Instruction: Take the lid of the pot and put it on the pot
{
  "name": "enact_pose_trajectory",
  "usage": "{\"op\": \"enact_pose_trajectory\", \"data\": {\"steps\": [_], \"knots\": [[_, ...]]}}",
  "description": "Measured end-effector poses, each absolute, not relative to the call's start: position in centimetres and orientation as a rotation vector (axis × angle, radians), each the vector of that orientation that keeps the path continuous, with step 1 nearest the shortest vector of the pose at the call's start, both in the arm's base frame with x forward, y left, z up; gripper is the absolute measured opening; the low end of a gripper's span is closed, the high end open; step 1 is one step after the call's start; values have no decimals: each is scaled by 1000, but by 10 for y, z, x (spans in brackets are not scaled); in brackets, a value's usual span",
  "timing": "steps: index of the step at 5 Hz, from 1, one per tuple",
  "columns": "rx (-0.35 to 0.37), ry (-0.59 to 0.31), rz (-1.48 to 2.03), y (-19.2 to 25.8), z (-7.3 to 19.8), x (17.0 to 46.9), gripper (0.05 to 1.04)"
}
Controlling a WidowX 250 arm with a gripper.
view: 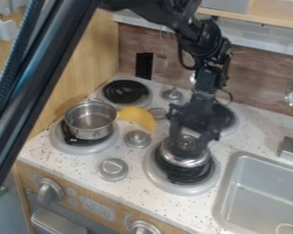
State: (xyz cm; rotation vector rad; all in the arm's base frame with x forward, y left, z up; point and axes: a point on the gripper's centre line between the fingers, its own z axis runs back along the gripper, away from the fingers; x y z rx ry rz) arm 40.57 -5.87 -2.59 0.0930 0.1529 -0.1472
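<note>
Silvery metal, the lid [187, 161] lay over the black coil of the right front burner [184, 184], directly below the tool [189, 142]. How far open the tool was, and whether it had hold of the lid, I could not tell. The metal pot [91, 120] sat upright and uncovered on the left front burner [73, 147], well apart from the lid.

A pale panel [98, 209] on the stove's front, between two knobs, carried print. Between pot and lid, a round grey burner knob [137, 139] rose from the speckled worktop [66, 168]; a curved yellow piece [137, 117] lay just beside the pot. Behind stood the two rear burners [126, 92], and the sink [259, 192] was to the right, cut off at the edge. Black bars [37, 75] crossed the upper left foreground, and the dark tool covered much of the lid's top.
</note>
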Motion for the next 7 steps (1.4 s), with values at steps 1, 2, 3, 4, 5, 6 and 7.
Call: {"op": "enact_pose_trajectory", "data": {"steps": [1, 2, 3, 4, 5, 6, 7], "knots": [[97, 142, -151, -58, -24, 404, 462], [101, 120, -168, -55, -22, 400, 297], [78, 73, -164, -48, -6, 398, 239], [48, -27, -148, -36, 38, 403, 238], [62, -62, -77, 4, 65, 402, 238], [78, -27, -14, 40, 65, 395, 238], [104, -17, 89, 84, 65, 388, 238]]}}
